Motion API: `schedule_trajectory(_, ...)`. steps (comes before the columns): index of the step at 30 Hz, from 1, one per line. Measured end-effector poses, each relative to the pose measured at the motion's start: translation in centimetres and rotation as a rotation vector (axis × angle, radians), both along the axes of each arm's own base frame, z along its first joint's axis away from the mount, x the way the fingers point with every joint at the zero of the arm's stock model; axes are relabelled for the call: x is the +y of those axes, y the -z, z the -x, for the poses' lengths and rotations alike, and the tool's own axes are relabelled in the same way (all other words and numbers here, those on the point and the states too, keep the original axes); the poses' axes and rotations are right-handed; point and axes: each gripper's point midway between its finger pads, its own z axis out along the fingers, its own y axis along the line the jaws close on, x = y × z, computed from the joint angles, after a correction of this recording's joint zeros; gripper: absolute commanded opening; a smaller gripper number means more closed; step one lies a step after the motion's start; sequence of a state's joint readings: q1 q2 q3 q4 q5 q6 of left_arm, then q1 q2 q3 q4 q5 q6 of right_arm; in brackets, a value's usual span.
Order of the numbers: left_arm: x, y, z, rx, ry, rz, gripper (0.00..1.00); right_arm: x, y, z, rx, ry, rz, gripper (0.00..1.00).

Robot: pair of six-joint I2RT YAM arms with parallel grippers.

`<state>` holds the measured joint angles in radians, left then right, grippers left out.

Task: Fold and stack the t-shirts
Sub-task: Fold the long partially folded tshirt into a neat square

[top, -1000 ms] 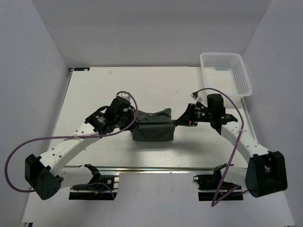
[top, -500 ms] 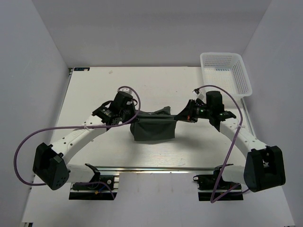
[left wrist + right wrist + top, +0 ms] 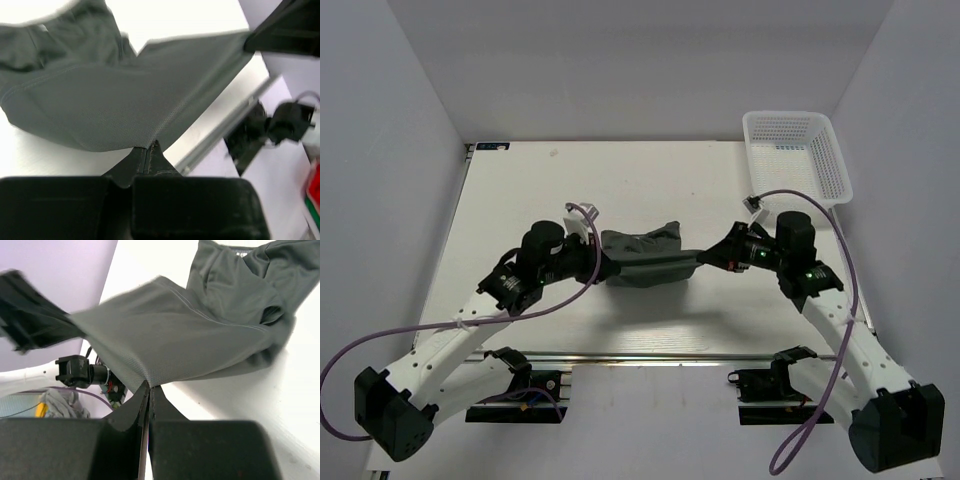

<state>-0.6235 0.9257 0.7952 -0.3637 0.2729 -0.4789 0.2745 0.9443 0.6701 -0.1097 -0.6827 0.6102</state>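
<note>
One dark grey-green t-shirt point(image 3: 645, 260) hangs stretched between my two grippers above the middle of the table, its far part bunched and sagging towards the table. My left gripper point(image 3: 604, 268) is shut on its left edge; in the left wrist view the gripper point(image 3: 149, 146) pinches the hem of the t-shirt point(image 3: 115, 100). My right gripper point(image 3: 698, 260) is shut on its right edge; in the right wrist view the gripper point(image 3: 150, 385) pinches the t-shirt point(image 3: 190, 335), whose light neck tag point(image 3: 243, 254) shows at the top.
A white plastic mesh basket point(image 3: 798, 155) stands at the far right corner of the table point(image 3: 520, 190). A metal rail point(image 3: 650, 357) runs along the near edge between the arm bases. Walls close in on three sides.
Both arms have risen a little. The t-shirt, which hung down as a flap between the grippers, is now drawn out flatter and higher over the table.
</note>
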Motion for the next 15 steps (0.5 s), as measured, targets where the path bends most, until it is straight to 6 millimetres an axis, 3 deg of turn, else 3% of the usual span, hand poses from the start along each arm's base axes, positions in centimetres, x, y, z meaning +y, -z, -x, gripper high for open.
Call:
schedule_trajectory(4,-0.6,3.5,2.3,0.079,0.101,-0.001,0.0,-0.6,0.1,1.6,-0.034,0.004,-0.002,0.0)
schedule_trajectory(8,-0.8,6.6,4.3,0.138,0.178,0.009,0.0,-1.0,2.1,3.4,0.0,0.001,0.008,0.0)
schedule_trajectory(12,-1.2,7.2,5.5,0.127,0.241,0.049,0.0,-1.4,4.3,4.7,0.053,0.004,0.023,0.0)
schedule_trajectory(15,-1.5,6.7,5.5,0.09,0.268,0.077,0.0,-1.6,4.4,4.8,0.056,0.012,0.029,0.0)
